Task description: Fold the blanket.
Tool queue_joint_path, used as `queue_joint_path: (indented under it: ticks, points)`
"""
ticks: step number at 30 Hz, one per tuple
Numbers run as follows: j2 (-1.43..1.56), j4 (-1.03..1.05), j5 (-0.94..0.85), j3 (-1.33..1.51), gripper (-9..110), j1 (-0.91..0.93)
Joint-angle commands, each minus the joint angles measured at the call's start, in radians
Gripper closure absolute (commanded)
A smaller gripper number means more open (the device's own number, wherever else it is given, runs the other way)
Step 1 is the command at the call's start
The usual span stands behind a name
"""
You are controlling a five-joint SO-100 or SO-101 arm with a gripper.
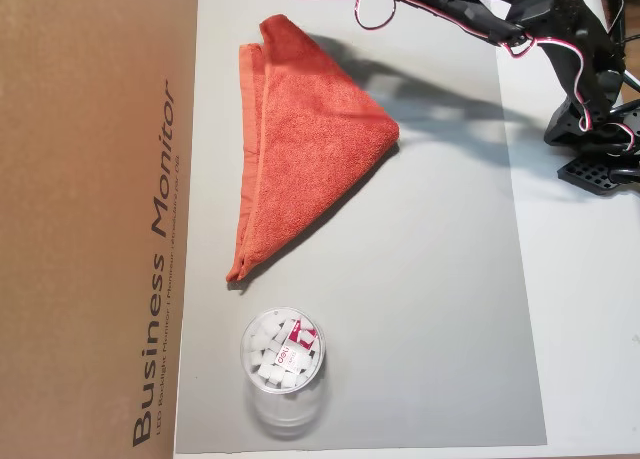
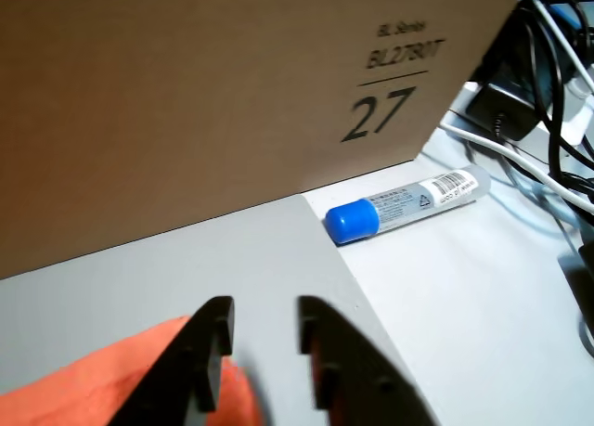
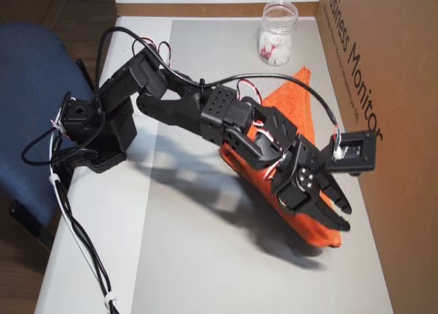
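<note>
Blanket (image 1: pixel 305 144) position: flat on the grey mat (image 1: pixel 430 309), already doubled into a triangle. In an overhead view its long straight edge, carrying the woven band, runs parallel to and just beside the cardboard box (image 1: pixel 90 219); the opposite corner points away from the box toward the open mat. The long axis therefore follows the box wall.

Jaw state: my gripper (image 2: pixel 264 338) is released. The wrist view shows a clear gap between my two fingers, with nothing held between them.

Relative position: I hang above one end of the blanket's long axis. In the wrist view, orange cloth (image 2: pixel 102 380) lies low and to the left of my fingertips, while bare mat shows through the gap. In the other overhead view my gripper (image 3: pixel 337 210) sits over the near tip of the blanket (image 3: pixel 301 102), close to the box (image 3: pixel 390 122).

Judgement: the next fold likely requires carrying one end tip along the long axis to the other. The cloth lies left of my jaw line in the wrist view, so I must shift that way before descending.

Clearances: a clear jar (image 1: pixel 283 364) stands beyond the far tip; a blue-capped tube (image 2: pixel 404 205) lies off the mat.
</note>
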Motion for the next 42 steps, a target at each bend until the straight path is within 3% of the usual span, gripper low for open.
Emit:
queue_joint_path:
  ticks: [1,12,42]
  points:
    - [0.120,0.063,-0.003,-0.040,100,-0.018]
    - [0.270,0.268,0.008,-0.012,102,-0.098]
    - [1.062,0.281,0.063,0.859,102,-0.245]
